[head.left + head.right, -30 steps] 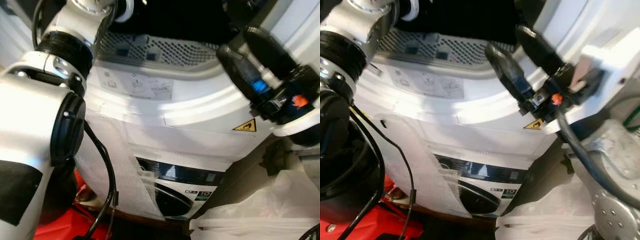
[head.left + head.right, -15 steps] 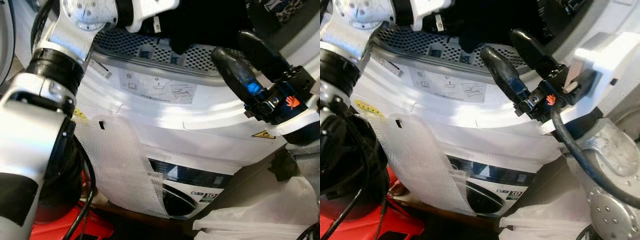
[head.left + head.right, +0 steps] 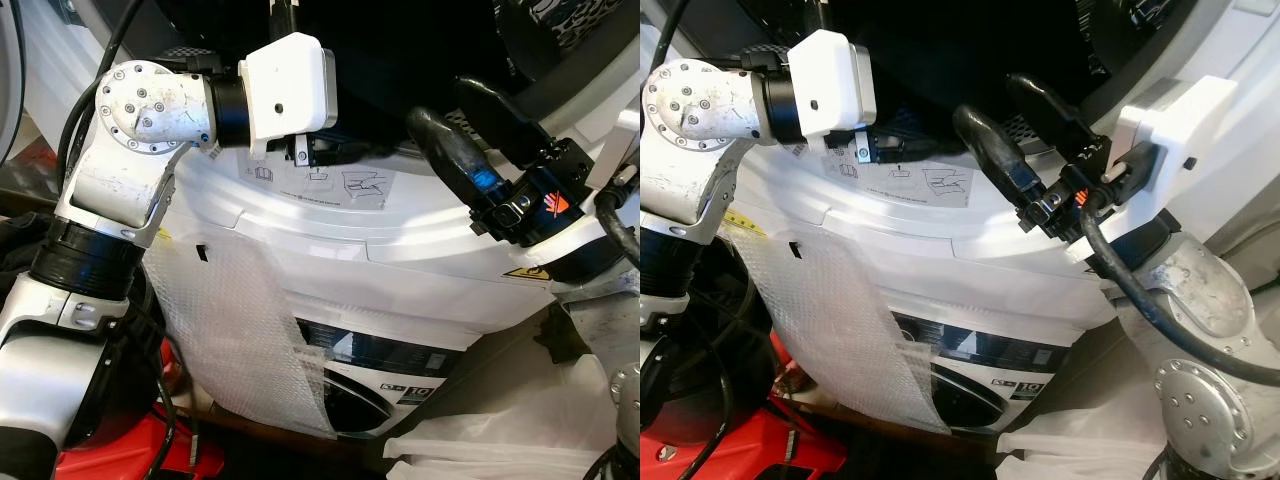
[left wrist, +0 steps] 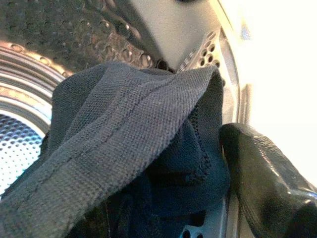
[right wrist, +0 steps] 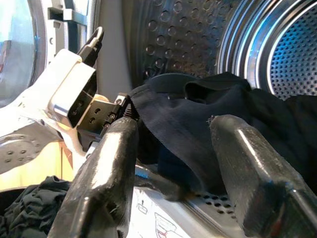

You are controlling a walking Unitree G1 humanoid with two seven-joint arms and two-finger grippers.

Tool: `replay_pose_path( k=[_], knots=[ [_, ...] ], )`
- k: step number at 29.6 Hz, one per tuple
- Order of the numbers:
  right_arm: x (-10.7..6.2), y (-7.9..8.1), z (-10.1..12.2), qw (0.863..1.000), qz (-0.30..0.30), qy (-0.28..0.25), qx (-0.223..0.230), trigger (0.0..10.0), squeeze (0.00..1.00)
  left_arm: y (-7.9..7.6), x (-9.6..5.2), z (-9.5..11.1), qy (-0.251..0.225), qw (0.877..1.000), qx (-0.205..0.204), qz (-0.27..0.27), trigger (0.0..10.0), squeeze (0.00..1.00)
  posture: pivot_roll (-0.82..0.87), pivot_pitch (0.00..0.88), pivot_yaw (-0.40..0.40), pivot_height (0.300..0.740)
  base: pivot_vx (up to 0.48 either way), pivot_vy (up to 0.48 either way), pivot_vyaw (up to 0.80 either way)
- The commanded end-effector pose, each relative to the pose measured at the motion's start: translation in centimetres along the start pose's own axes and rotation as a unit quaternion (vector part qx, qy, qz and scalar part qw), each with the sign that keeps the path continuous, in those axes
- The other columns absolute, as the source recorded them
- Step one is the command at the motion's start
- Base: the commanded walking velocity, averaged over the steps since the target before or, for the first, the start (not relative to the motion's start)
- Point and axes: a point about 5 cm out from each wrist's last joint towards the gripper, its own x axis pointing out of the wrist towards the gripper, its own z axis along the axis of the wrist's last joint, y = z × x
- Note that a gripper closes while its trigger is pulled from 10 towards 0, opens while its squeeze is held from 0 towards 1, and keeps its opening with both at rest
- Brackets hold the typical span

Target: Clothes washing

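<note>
Dark knit garment hangs clamped in my left end effector at the drum mouth; my right end effector is spread wide.

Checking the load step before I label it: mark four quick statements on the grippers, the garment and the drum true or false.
1. The left gripper holds a dark garment at the drum opening. True.
2. The right gripper is clamped on the garment. False: its fingers are spread, gripping nothing.
3. The machine's door is shut. False: the drum is open to both wrist views.
4. Bubble wrap hangs on the machine's front. True.
</note>
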Motion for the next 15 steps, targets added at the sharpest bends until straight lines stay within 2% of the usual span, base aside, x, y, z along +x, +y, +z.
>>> replay_pose_path(
  k=[1,2,4,6,7,8,9,11,13,14,15],
  knots=[
    [0.1,0.0,0.1,1.0,0.006,-0.006,-0.01,10.0,0.0,0.0,-1.0,-1.0,0.047,0.998,-0.022,0.02,10.0,0.0,0.13,0.186,-0.093,0.74,0.0,0.0,0.0],
    [0.0,-0.1,0.0,1.0,0.005,-0.006,-0.011,10.0,0.0,-0.5,-1.2,-0.2,0.028,0.999,-0.033,0.022,10.0,0.0,0.14,0.185,-0.094,0.74,0.0,0.0,0.0],
    [0.0,-0.2,-0.1,1.0,0.003,-0.004,-0.012,10.0,0.0,-0.7,-1.4,0.8,-0.002,0.999,-0.017,0.036,10.0,0.0,0.14,0.185,-0.094,0.74,0.0,0.0,0.0],
    [-0.1,-0.3,-0.3,1.0,0.001,-0.002,-0.012,10.0,0.0,0.0,-2.1,1.0,0.002,0.992,0.013,0.129,10.0,0.0,0.14,0.185,-0.094,0.74,0.0,0.0,0.0],
    [-0.1,-0.3,-0.3,1.0,0.001,-0.002,-0.012,10.0,0.0,0.0,-2.1,1.0,0.002,0.992,0.013,0.129,10.0,0.0,0.14,0.185,-0.094,0.74,0.0,0.0,0.0],
    [-0.1,-0.3,-0.4,1.0,0.002,-0.003,-0.011,10.0,0.0,-0.4,-2.2,1.4,-0.019,0.991,0.003,0.135,10.0,0.0,0.16,0.189,-0.098,0.74,0.0,0.0,0.0],
    [-0.1,-0.3,-0.4,1.0,0.003,-0.003,-0.01,10.0,0.0,-0.7,-2.3,1.7,-0.037,0.99,-0.014,0.135,10.0,1.0,0.16,0.189,-0.098,0.74,0.0,0.0,0.0],
    [0.0,-0.3,-0.4,1.0,0.005,-0.004,-0.009,10.0,0.0,-1.3,-2.5,2.2,-0.06,0.987,-0.051,0.139,10.0,1.0,0.16,0.192,-0.103,0.74,0.0,0.0,0.0],
    [0.0,-0.3,-0.4,1.0,0.006,-0.004,-0.008,10.0,0.0,-1.2,-2.6,2.3,-0.066,0.985,-0.061,0.147,10.0,1.0,0.17,0.191,-0.106,0.74,0.0,0.0,0.0],
    [0.0,-0.4,-0.5,1.0,0.009,-0.004,-0.007,10.0,0.0,-1.4,-2.9,2.7,-0.084,0.983,-0.091,0.137,10.0,1.0,0.17,0.193,-0.114,0.74,0.0,0.0,0.0],
    [0.1,-0.4,-0.6,1.0,0.01,-0.003,-0.006,10.0,0.0,-1.6,-3.0,2.8,-0.09,0.983,-0.102,0.127,10.0,0.45,0.17,0.193,-0.114,0.74,0.0,0.0,0.0]
  ],
)
